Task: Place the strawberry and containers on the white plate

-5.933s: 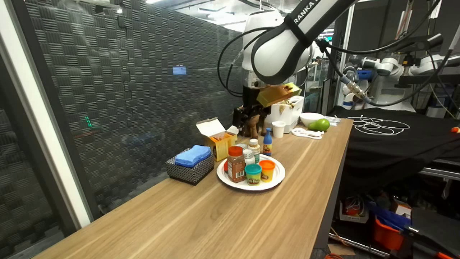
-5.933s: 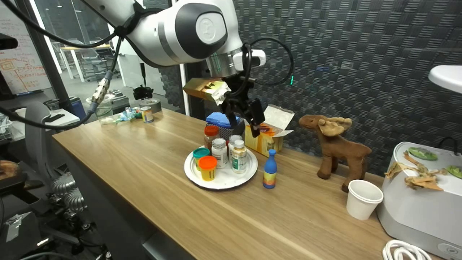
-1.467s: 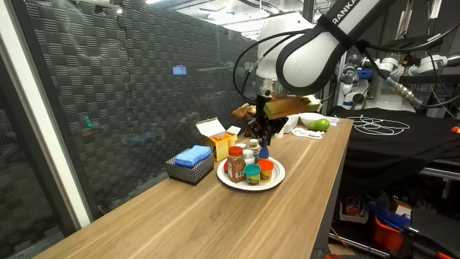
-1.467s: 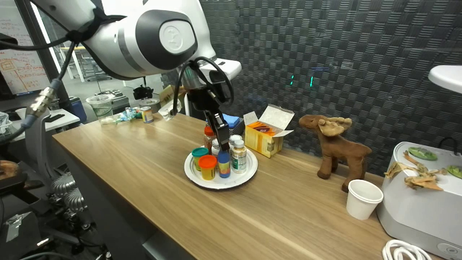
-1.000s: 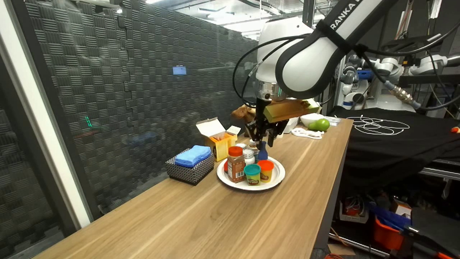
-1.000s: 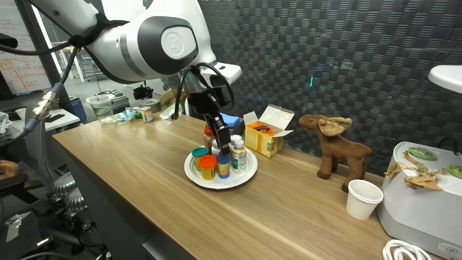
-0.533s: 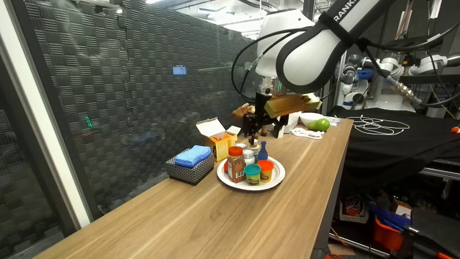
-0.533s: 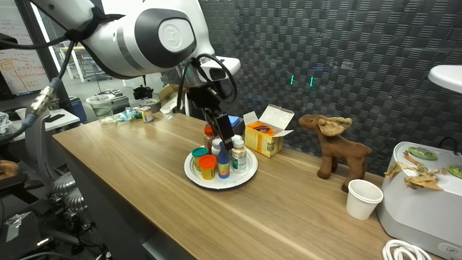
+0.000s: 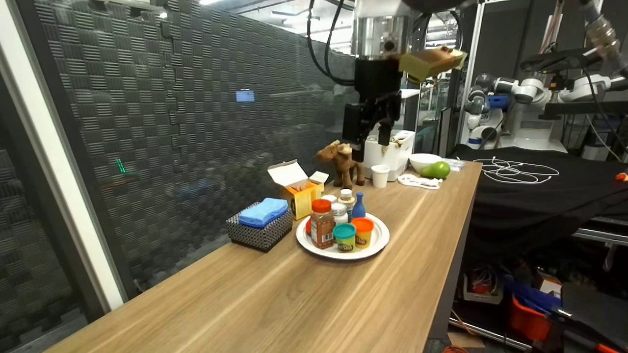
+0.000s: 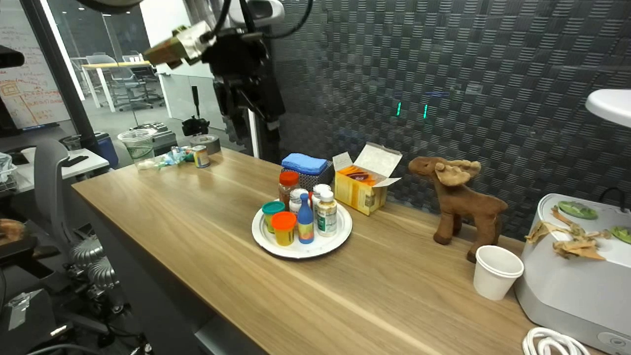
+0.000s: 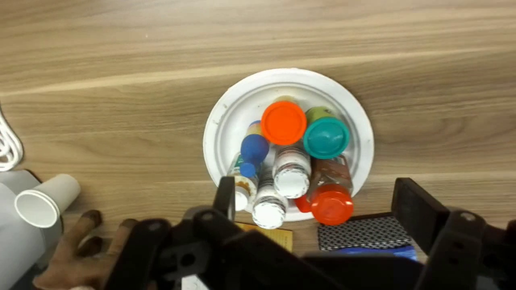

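The wood-grain bench [image 10: 419, 296] carries the plate [image 10: 320, 248]; just beside the plate sit the mesh box [image 9: 260, 235] and yellow box [image 10: 357, 195]; well off to one side of it, the moose [image 10: 466, 204], cup [image 10: 494, 276], white unit [image 10: 562, 291], cord [image 10: 549, 341], bowl [image 9: 420, 162] and green fruit [image 9: 441, 170]; to its opposite side, the can [image 10: 200, 157] and tape [image 10: 211, 143].

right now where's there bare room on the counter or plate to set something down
Bare wooden counter shows between the white plate and the white cup. On the plate, a small bare patch borders the blue bottle and orange-lidded tub. Crowded: the plate's side toward the yellow box, where white-capped bottles stand close together.
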### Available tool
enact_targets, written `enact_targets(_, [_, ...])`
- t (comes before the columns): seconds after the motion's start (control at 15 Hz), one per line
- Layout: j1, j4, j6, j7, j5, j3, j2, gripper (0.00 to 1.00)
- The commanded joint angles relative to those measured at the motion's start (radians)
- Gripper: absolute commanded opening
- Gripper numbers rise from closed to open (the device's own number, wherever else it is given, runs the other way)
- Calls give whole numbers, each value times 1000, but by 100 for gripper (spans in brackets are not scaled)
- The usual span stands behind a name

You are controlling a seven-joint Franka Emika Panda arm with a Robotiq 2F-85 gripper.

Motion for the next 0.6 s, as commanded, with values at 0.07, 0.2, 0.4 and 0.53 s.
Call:
enact_targets(0.07, [20, -15, -70, -271, 168, 35, -120, 100])
enact_targets(0.2, [4, -1, -60, -227, 154, 47, -91, 100])
enact_targets(0.4, [17, -6, -69, -290, 209, 47, -113, 100])
enact_targets(0.53, [17, -9, -69, -296, 212, 46, -113, 100])
